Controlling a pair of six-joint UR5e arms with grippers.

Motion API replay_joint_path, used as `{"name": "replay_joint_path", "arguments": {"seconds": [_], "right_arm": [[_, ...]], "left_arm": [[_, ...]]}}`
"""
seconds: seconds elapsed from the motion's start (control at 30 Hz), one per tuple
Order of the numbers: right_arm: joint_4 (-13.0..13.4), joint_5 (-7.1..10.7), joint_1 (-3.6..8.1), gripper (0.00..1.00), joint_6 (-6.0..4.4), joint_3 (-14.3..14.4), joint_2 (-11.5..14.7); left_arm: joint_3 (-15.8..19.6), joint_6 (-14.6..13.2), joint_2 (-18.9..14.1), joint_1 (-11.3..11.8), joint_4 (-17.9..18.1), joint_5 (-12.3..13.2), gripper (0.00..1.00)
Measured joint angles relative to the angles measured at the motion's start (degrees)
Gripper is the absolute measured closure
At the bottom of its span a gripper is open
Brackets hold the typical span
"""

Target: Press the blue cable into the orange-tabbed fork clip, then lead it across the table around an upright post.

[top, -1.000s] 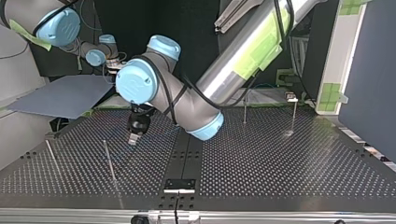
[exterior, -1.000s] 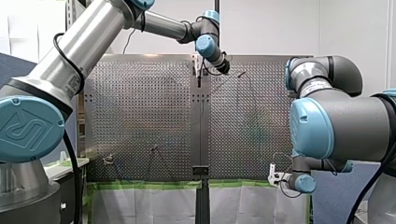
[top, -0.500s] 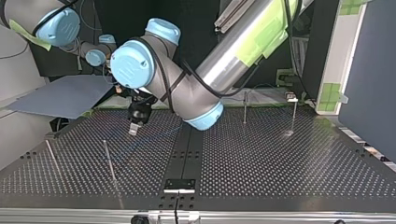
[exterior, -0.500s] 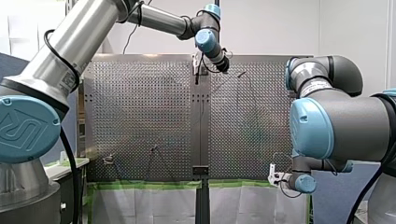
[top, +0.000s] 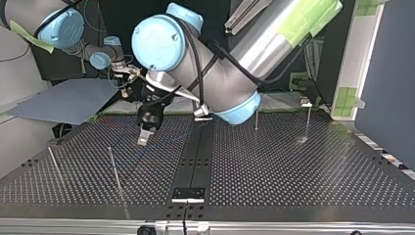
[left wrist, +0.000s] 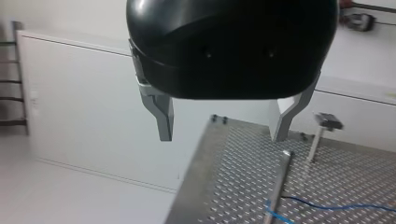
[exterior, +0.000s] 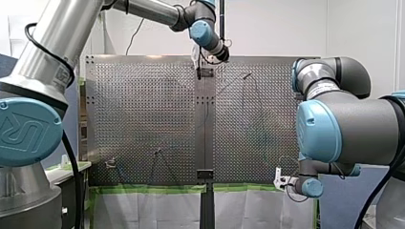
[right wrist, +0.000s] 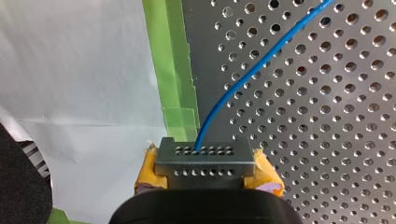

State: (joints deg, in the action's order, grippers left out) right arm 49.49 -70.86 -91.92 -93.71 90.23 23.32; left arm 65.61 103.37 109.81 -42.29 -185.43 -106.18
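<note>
- Perforated steel counter (right wrist: 327, 140) fills the right wrist view, with green tape (right wrist: 170, 60) down its edge and a white sheet (right wrist: 70, 70) beyond.
- Right claw (right wrist: 204, 150) is clamped tight on the cable (right wrist: 264, 60). Yellow pads (right wrist: 148, 169) show on either side of the metal tips, and the blue line comes straight out from between them.
- From there the cable runs ahead of that claw, lying across the holes and slanting away from the taped edge.
- Over to the front view: my right arm (exterior: 344, 124) sits low at the counter's near edge, at the view's right. My left arm (exterior: 62, 33) reaches over to the far edge, about the middle.
- Left claw (left wrist: 222, 137) is spread wide, with nothing between its metal fingers (left wrist: 163, 116).
- It hangs clear above the counter. Ahead of it a post (left wrist: 279, 179) stands up, with a flat-headed stem (left wrist: 324, 128) just beside that.
- The cable shows here too, a thin blue line on the counter passing the post's foot. Whether it touches the post I cannot tell.
- In the top view the left claw points down at the view's left half, off the surface, and two thin rods (top: 114, 169) stand nearer the camera, apart from it.
- A faint blue trace crosses the holes under that claw.
</note>
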Motion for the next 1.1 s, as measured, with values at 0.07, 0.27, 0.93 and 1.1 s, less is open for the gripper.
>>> {"name": "replay_joint_path", "arguments": {"seconds": [0.07,0.27,0.93,1.1], "right_arm": [[0.00,0.00,-0.05,1.00,0.00,0.00,-0.01],[0.00,0.06,-0.20,1.00,0.00,-0.05,-0.01],[0.00,0.13,-0.69,1.00,0.00,-0.19,0.00],[0.00,0.17,-0.76,1.00,0.00,-0.24,0.01]], "left_arm": [[1.18,0.25,-1.18,0.04,1.17,0.13,0.00],[4.87,-1.04,-4.87,0.03,4.86,0.24,0.00],[17.86,3.43,-17.57,0.11,17.85,3.59,0.00],[20.90,3.84,-16.50,0.12,20.91,3.58,0.00]]}}
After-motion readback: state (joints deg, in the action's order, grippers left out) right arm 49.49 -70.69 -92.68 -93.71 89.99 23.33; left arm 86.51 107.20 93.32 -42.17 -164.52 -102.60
